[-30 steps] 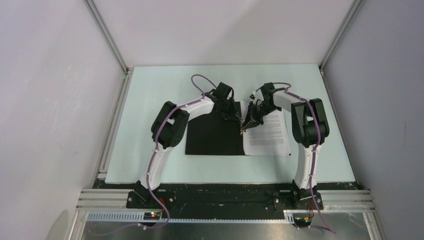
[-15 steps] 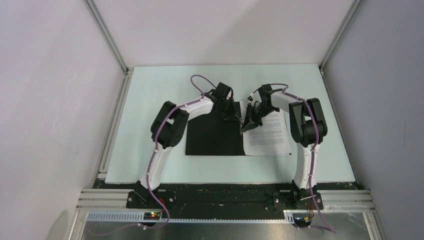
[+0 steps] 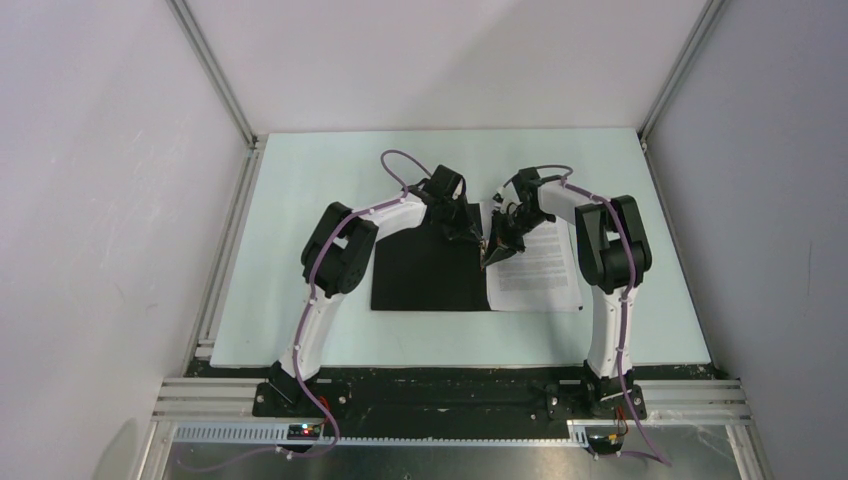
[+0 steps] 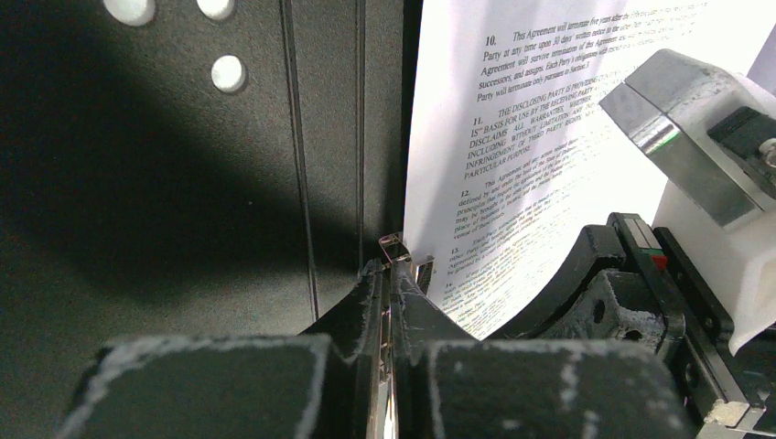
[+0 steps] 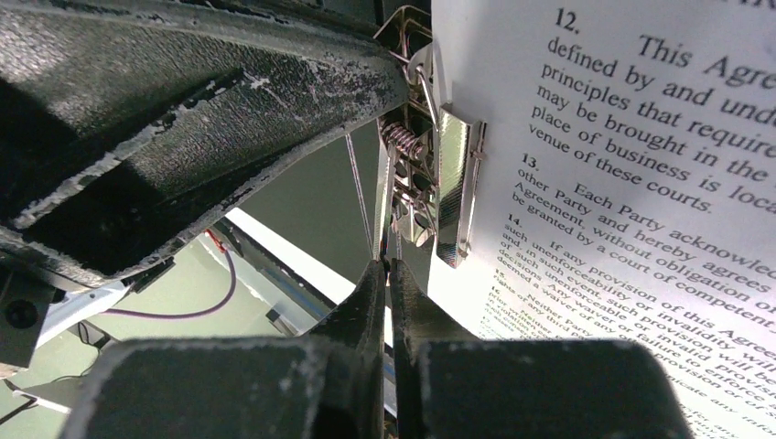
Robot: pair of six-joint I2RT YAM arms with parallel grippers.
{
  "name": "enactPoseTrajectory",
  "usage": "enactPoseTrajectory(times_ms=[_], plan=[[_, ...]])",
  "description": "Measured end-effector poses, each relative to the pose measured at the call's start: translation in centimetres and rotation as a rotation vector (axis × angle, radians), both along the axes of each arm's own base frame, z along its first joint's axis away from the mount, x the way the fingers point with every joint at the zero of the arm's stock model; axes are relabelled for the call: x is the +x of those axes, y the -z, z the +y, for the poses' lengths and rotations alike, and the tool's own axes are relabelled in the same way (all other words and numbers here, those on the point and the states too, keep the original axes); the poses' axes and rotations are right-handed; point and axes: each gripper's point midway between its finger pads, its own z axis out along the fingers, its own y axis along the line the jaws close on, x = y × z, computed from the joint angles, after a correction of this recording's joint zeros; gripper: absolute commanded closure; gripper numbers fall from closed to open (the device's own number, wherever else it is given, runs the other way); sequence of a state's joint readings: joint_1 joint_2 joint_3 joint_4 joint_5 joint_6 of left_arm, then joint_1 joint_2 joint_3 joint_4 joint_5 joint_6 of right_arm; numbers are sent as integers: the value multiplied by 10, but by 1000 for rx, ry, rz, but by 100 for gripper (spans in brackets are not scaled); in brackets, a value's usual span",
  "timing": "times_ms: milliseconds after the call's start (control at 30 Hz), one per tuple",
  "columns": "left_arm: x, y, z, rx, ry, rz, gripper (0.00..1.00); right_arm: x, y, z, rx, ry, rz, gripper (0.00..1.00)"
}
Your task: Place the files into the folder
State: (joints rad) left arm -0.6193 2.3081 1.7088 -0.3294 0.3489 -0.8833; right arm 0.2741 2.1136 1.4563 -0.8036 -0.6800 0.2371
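Files (image 3: 540,272) on folder (image 3: 425,275), just right of left claw (image 4: 389,274), right claw (image 5: 386,270)

- A robotics lab test cell: plain white walls (image 3: 440,60) framed by aluminium rails (image 3: 212,70).
- Two cabled robot arms (image 3: 335,250) (image 3: 612,245) bolted to a slotted metal base (image 3: 450,412) at a pale-green tabletop (image 3: 300,170).

Top view: clip (image 5: 453,183) hidden where both arms meet; print on files (image 3: 540,268) too small to read. Wrist views: files cut off by top and right edges, folder (image 4: 183,183) by left
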Motion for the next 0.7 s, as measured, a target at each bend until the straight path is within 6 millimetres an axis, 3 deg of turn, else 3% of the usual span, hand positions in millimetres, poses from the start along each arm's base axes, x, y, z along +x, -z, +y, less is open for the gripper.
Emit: enactPoseTrajectory(times_ms=[700], plan=[[0, 0, 0, -3, -1, 3, 95, 0, 3, -2, -51, -32, 1, 100]])
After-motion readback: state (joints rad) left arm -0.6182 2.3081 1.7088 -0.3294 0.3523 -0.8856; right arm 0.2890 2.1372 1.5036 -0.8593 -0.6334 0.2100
